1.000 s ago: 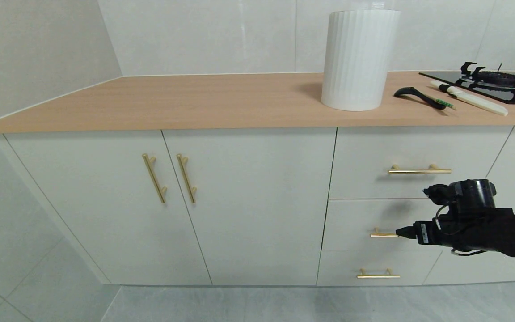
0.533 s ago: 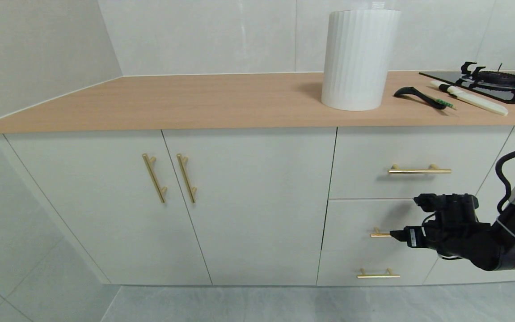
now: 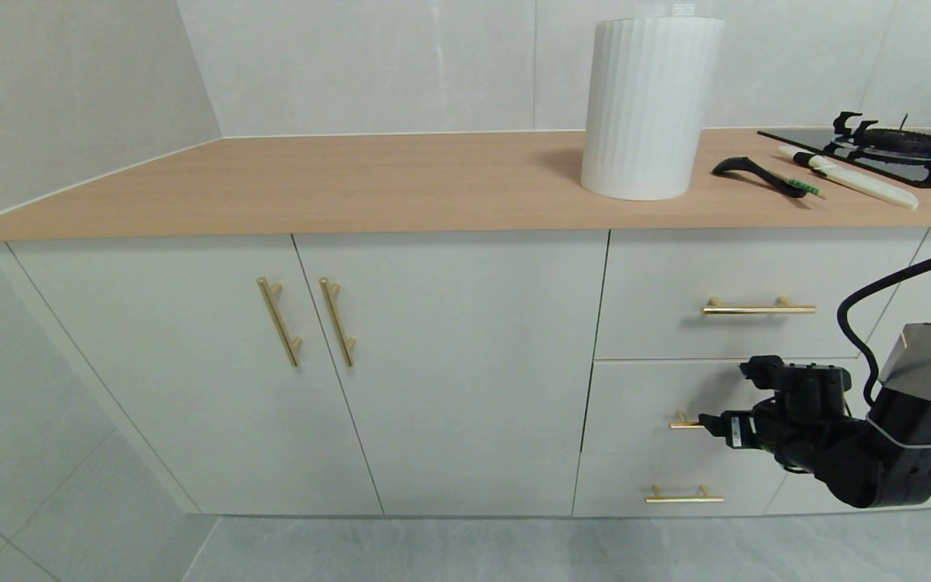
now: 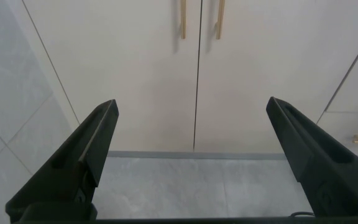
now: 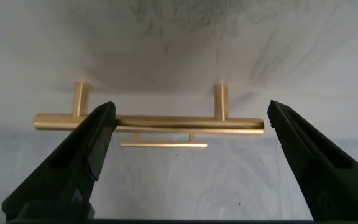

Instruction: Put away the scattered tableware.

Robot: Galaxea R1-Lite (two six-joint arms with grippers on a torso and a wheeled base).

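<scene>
Scattered tableware lies on the wooden counter (image 3: 352, 182) at the right: a black spoon (image 3: 756, 173), green-tipped chopsticks (image 3: 803, 187) and a cream knife (image 3: 852, 180). Lower down, my right gripper (image 3: 712, 420) is open in front of the middle drawer's gold handle (image 3: 680, 423). In the right wrist view that handle (image 5: 148, 122) runs across the gap of the right gripper (image 5: 189, 112), with nothing held. My left gripper (image 4: 191, 106) is open and empty, facing the cabinet doors (image 4: 253, 68) and the floor.
A tall white ribbed container (image 3: 647, 105) stands on the counter left of the tableware. A black gas hob (image 3: 902, 145) sits at the far right. Top drawer handle (image 3: 759, 307) and bottom drawer handle (image 3: 684, 495) are gold bars. The two left doors carry vertical handles (image 3: 308, 322).
My right arm has shifted left and lower, bringing the open gripper closer to the middle drawer's handle. Nothing on the counter has moved.
</scene>
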